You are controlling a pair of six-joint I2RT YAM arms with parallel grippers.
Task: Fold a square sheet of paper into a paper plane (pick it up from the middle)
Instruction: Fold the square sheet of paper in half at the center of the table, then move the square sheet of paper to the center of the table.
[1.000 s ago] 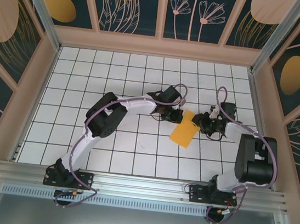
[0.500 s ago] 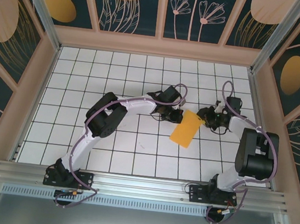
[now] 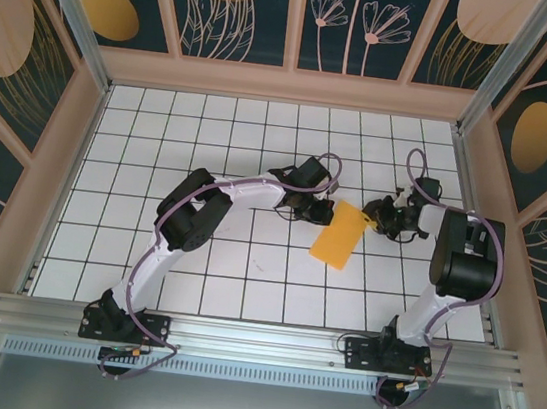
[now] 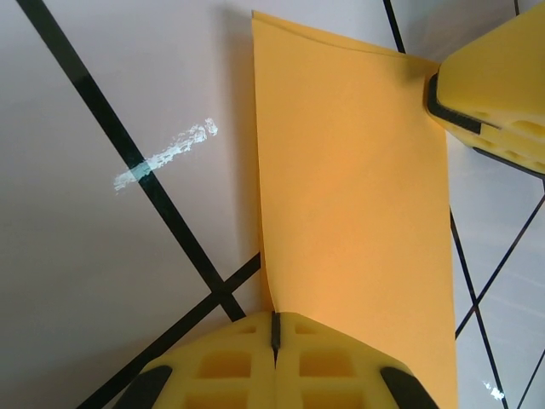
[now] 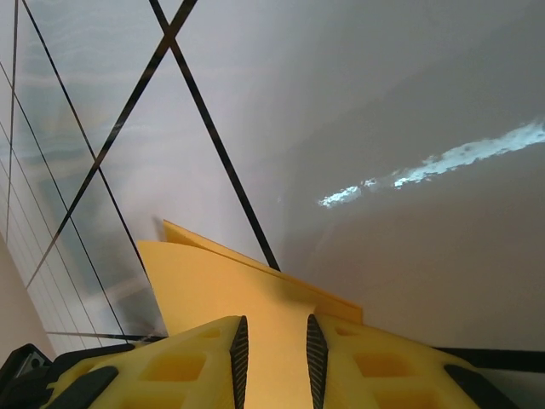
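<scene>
The orange-yellow sheet of paper [image 3: 338, 235] is folded over into a narrow doubled strip and slants above the white gridded table. My left gripper [image 3: 324, 211] is shut on its upper left edge; in the left wrist view the pads [image 4: 274, 322] meet on the paper [image 4: 358, 170]. My right gripper [image 3: 372, 214] is at the strip's upper right corner. In the right wrist view its jaws [image 5: 274, 332] stand apart, with the paper's two layers [image 5: 221, 281] running between them. One right finger [image 4: 494, 94] shows at the paper's far corner.
The white tiled table [image 3: 246, 261] is boxed in by wooden walls [image 3: 68, 157] on three sides. An aluminium rail [image 3: 256, 338] carrying both arm bases runs along the near edge. Free floor lies left of and in front of the paper.
The right arm's wrist has swung up and back, and its gripper has shifted slightly along the paper's upper right corner. The left gripper and the paper have barely moved.
</scene>
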